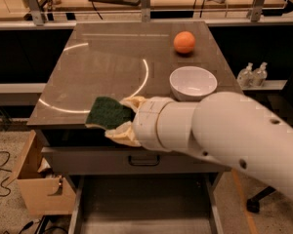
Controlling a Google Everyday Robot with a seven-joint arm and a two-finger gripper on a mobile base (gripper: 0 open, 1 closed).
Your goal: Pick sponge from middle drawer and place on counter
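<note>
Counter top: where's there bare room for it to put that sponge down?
On the counter, the left half and middle are bare, back edge to front. The right side is crowded: orange ball behind, white bowl nearer. The gripper, shut on the sponge, is at the front edge.
</note>
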